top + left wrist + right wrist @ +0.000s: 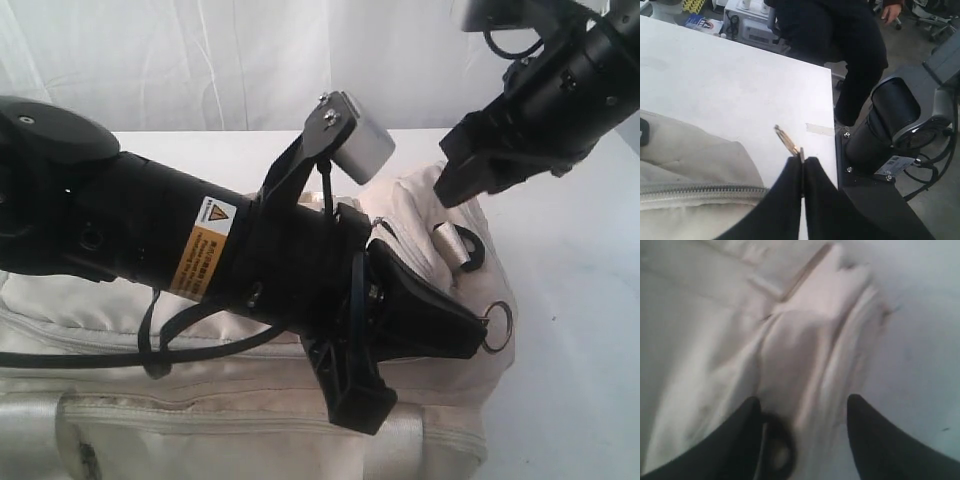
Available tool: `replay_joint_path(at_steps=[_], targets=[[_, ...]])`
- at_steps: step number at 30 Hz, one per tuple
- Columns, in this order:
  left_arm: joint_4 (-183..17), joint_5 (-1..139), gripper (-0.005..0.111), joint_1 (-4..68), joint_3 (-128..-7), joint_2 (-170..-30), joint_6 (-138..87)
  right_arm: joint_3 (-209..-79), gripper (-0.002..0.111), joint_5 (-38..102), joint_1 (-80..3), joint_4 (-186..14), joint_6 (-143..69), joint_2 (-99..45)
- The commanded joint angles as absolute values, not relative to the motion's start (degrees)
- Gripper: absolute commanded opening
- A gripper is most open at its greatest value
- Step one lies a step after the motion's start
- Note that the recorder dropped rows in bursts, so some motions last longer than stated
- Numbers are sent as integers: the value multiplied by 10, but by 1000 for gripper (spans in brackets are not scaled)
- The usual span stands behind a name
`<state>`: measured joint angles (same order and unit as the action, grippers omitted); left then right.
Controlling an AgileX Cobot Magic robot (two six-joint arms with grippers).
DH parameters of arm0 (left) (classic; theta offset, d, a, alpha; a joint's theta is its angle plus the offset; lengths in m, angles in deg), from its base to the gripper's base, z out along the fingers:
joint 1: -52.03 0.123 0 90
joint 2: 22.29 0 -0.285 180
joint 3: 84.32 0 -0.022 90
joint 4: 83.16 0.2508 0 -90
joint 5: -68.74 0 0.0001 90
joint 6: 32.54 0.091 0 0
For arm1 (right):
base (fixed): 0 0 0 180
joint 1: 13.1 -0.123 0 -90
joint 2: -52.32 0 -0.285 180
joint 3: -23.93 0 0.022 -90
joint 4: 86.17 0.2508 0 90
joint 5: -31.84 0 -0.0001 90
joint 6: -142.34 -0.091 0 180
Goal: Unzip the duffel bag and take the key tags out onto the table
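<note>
In the exterior view, my left arm lies across the large cream-beige fabric duffel bag (250, 400), which rests on the wide flat white table (580, 300). My left gripper (478, 335) reaches the bag's end on the right of this view, and its black fingers are pressed together on a thin round metal ring (498, 305). My right gripper (452, 188) hangs near that same end, above a black plastic D-ring (472, 250) threaded on a pale grey webbing strap (445, 243). My arm hides most of the bag's top, so I cannot tell what lies inside it.

In the left wrist view, my left gripper (801, 162) is squeezed tight, pinching the metal ring (787, 140), which shows edge-on and sticks out from my fingertips over the table (740, 75). A corner of the duffel bag (690, 160) lies beside my fingers. Its grey zipper (700, 192) is closed along the stretch that shows. Past the table's edge is a person in dark clothes (840, 40).

In the right wrist view, which is blurred, my right gripper (803, 399) has its two black fingers (880, 440) spread wide and grips nothing. Folded fabric of the duffel bag (790, 350) lies under the gap. The D-ring (777, 445) sits just beside one finger. The table (920, 340) runs along the bag's edge.
</note>
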<state>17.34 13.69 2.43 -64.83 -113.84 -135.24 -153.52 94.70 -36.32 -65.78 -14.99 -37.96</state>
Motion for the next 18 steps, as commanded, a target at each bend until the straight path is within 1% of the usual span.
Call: replay_joint_path(at_steps=[1,8,11,14,17,18], targets=[[168,101,5,16,-648,-1128,-1356,-1534,50,1013,-360,-574,-141,-375],[168,139,5,16,-648,-1128,-1282,-1534,47,1018,-362,-573,-145,-388],[168,157,5,16,-648,-1128,-1247,-1534,47,1018,-380,-573,-150,-395],[168,194,5,16,-648,-1128,-1127,-1533,47,1018,-407,-580,-150,-421],[168,228,5,16,-648,-1128,-1039,-1533,47,1018,-410,-598,-155,-443],[168,242,5,16,-648,-1128,-1003,-1533,45,1018,-410,-618,-157,-448]])
